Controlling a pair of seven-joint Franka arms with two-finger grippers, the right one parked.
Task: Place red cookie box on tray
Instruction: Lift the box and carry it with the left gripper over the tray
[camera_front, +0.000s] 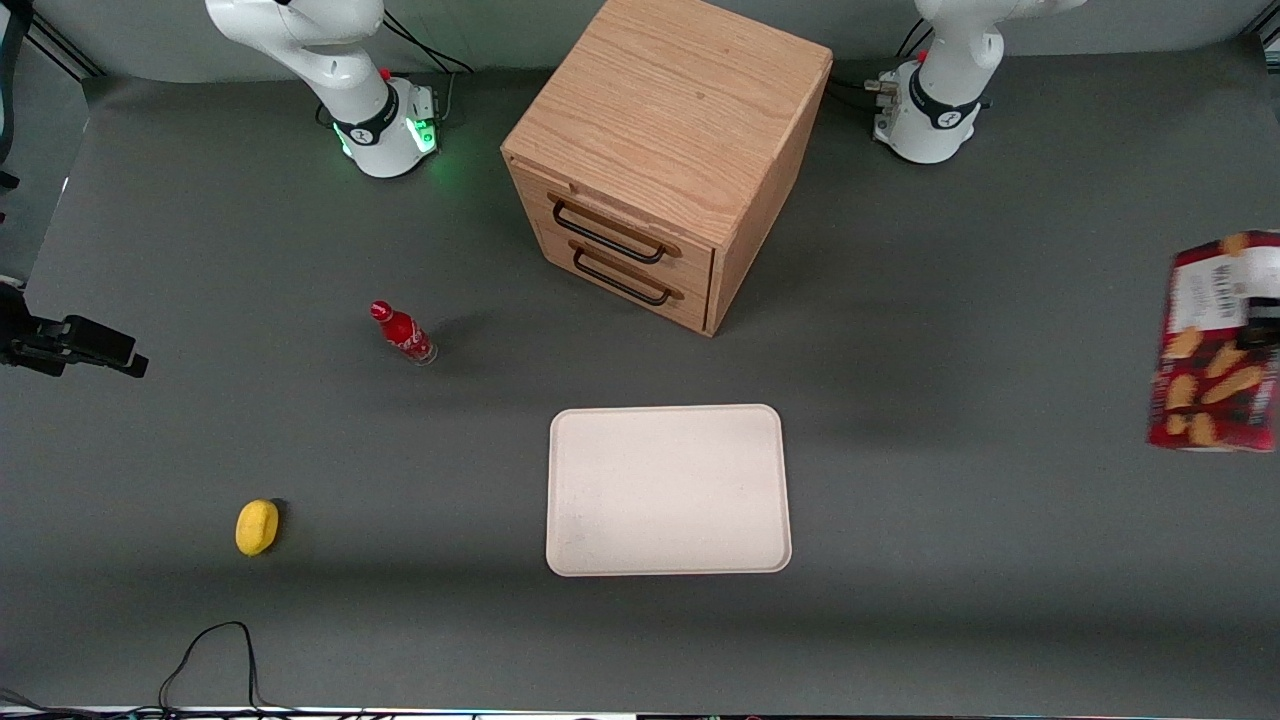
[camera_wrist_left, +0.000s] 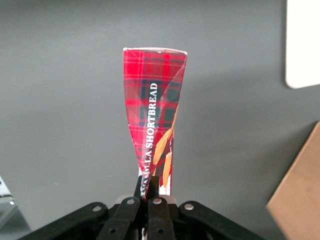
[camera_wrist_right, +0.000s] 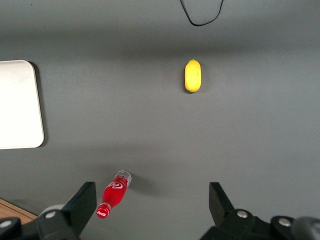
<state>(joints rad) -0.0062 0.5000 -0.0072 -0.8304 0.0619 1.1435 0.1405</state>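
Front view cuts off the red cookie box (camera_front: 1215, 345) at the frame's edge, toward the working arm's end of the worktop (camera_front: 950, 560); it hangs blurred in the air, its white barcoded label uppermost and tan cookie pictures below; a dark part of the gripper shows against its side, though the arm itself is out of frame. In the left wrist view the gripper (camera_wrist_left: 150, 192) sits at the near end of the box (camera_wrist_left: 152, 120); its fingers (camera_wrist_left: 156, 187) are pressed together on the box's pinched end, and the cardboard twists there; red tartan covers this face, with white lettering that reads "LA SHORTBREAD", the start of the word being hard to make out; a corner of the tray (camera_wrist_left: 302, 45) and a corner of the wooden cabinet (camera_wrist_left: 300, 195) show at that view's edges. The tray (camera_front: 668, 490), cream-white with a low rim, lies flat with nothing on it, well apart from the box, nearer to the front camera than the cabinet (camera_front: 665, 150); the cabinet's two drawers with dark handles are shut, so their contents are hidden. A small red bottle (camera_front: 402, 333) with white script, too small to read, stands toward the parked arm's end; a yellow lemon-like object (camera_front: 257, 527) lies nearer the camera than the bottle.
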